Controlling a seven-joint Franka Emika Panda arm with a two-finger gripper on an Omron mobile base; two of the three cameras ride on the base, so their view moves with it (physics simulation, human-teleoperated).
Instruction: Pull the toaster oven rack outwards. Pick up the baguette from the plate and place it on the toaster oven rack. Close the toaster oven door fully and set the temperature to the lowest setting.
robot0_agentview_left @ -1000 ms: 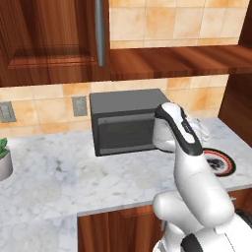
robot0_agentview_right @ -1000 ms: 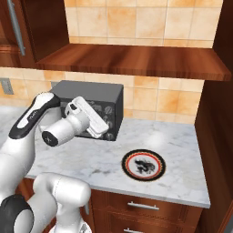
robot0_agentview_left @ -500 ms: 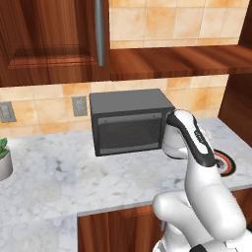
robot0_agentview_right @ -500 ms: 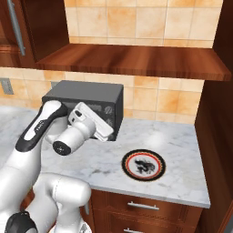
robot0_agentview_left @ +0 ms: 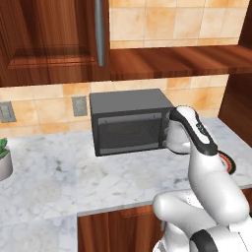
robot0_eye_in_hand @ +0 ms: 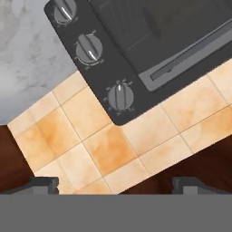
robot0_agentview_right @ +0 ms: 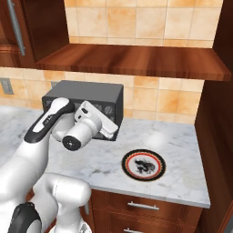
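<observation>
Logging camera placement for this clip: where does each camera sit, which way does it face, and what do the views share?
Left base view: behind the arm on its left, looking forward and down at the toaster oven with its door shut; arm at lower right.
Right base view: behind on the right, facing the plate on the counter; arm at lower left.
Hand view: on the hand, rolled, facing the knobs; fingertips wide apart.
Shared: all show the toaster oven.
</observation>
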